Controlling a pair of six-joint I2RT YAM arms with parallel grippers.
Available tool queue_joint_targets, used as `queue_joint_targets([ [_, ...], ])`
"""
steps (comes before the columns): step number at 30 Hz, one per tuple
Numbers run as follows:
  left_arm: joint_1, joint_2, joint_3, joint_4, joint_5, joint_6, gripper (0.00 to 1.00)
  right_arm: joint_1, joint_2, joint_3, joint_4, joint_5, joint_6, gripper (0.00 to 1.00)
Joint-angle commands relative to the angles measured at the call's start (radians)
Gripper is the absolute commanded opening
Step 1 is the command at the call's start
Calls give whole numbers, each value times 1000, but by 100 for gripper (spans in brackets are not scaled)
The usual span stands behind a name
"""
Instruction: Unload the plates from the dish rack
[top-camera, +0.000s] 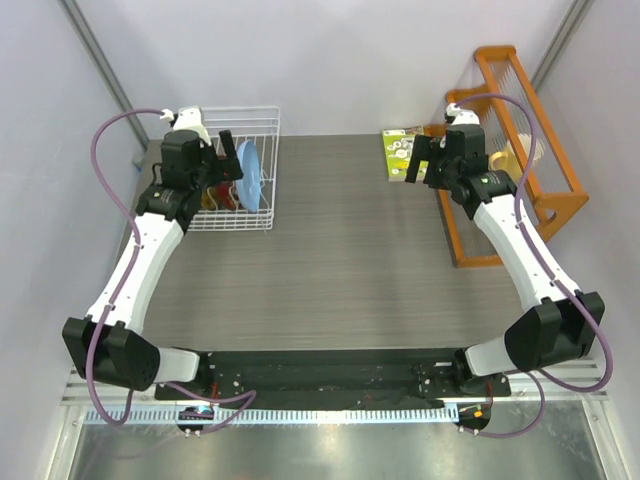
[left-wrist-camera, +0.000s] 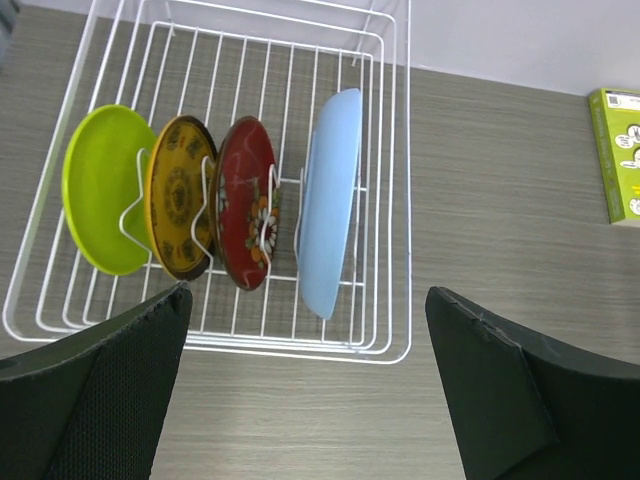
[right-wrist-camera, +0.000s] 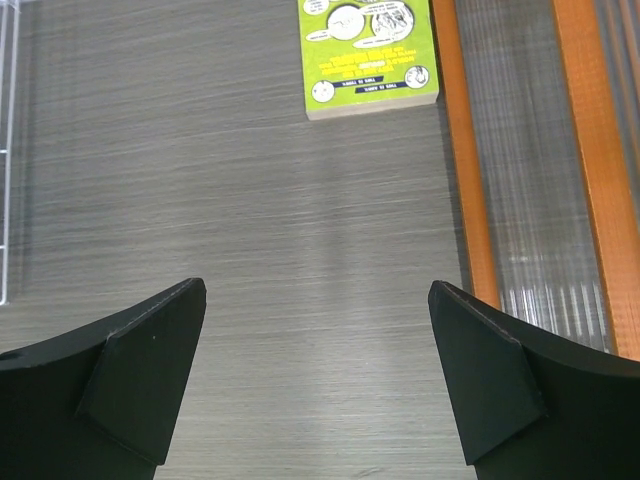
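Left gripper (left-wrist-camera: 308, 292) hovers open above the plates (left-wrist-camera: 245, 200).

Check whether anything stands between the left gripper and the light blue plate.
Nothing visible does. The left gripper hangs open over the white wire dish rack, and the large light blue round plate stands upright in it, uncovered.

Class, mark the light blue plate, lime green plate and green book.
light blue plate (left-wrist-camera: 332, 200): left wrist view, centre of disc.
lime green plate (left-wrist-camera: 100, 188): left wrist view, open left half.
green book (right-wrist-camera: 368, 52): right wrist view, cover centre.
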Motion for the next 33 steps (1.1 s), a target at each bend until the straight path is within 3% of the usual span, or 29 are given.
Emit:
queue_joint_targets([
  [1,11,53,52,42,60,-13,100,3,33,-8,49,0,1,100],
  [5,0,131,91,59,22,22,99,3,50,-2,49,1,10,100],
  [9,-27,200,92,119,-104,68,99,3,51,-12,50,24,12,100],
  [16,-49,314,78,205,-155,81,96,3,59,-42,50,47,7,100],
  [19,-56,341,75,217,-182,84,83,1,64,-59,50,45,13,100],
  [26,-69,374,66,226,-235,102,21,3,44,-103,50,50,26,98],
  [30,-86,375,52,231,-262,111,1,3,33,-113,50,58,33,97],
  [33,-113,363,49,237,-316,128,0,1,28,-120,50,65,36,96],
])
